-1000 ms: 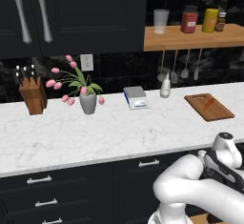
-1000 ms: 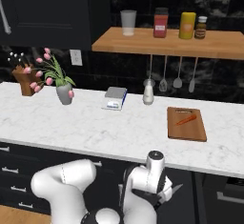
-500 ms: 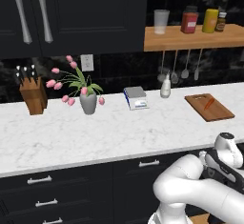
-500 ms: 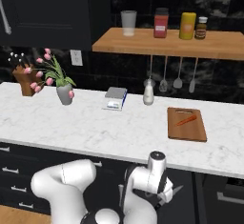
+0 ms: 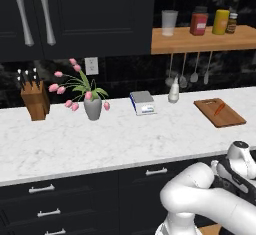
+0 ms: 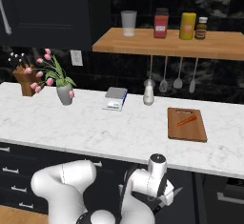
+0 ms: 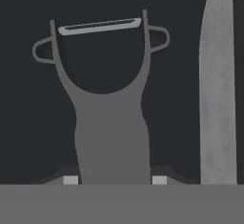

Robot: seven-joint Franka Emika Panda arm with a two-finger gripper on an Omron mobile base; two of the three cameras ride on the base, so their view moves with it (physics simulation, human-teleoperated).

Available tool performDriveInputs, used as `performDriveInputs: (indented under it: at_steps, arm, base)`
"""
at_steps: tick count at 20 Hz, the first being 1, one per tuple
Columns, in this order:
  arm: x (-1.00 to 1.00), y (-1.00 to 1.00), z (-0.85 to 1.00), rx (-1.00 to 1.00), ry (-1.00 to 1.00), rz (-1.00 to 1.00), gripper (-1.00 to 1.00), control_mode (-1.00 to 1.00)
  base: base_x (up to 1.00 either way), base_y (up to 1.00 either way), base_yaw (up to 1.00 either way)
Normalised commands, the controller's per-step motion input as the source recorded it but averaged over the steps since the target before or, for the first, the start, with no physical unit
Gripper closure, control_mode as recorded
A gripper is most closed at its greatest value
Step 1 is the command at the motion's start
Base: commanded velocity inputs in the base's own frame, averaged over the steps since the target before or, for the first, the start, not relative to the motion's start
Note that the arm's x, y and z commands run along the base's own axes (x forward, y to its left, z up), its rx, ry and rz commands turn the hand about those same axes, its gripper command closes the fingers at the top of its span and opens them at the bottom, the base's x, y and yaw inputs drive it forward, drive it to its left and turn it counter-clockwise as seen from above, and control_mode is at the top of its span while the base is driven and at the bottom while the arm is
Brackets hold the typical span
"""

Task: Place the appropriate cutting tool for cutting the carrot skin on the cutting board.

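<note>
The arm (image 6: 71, 185) is a chain of smooth, glossy white rounded shells joined by dark joints, ending in a white capped wrist (image 6: 157, 163) with a grey disc on top and black hand hardware below.

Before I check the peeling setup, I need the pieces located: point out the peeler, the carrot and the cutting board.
peeler (image 7: 112, 142): hand view, middle of its grey handle.
carrot (image 6: 186, 120): right base view, middle of its orange body.
cutting board (image 6: 186, 131): right base view, bare wood in front of the carrot.
</note>
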Motion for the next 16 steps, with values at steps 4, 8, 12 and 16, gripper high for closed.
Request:
performDriveInputs:
  at_steps: [4, 8, 12, 16]
  arm:
    - [-0.28, 0.09, -0.08, -0.06, 0.0, 0.0, 1.0, -1.0]
    - [-0.6, 0.04, -0.21, -0.06, 0.0, 0.0, 1.0, -1.0]
    - [-0.46, 0.01, 0.13, -0.01, 0.0, 0.0, 1.0, -1.0]
    - [-0.44, -0.07, 0.86, 0.0, -0.01, 0.0, 1.0, -1.0]
  base:
    - [0.0, 0.0, 0.0]
    - [0.0, 0.0, 0.0]
    - [0.0, 0.0, 0.0]
    - [0.0, 0.0, 0.0]
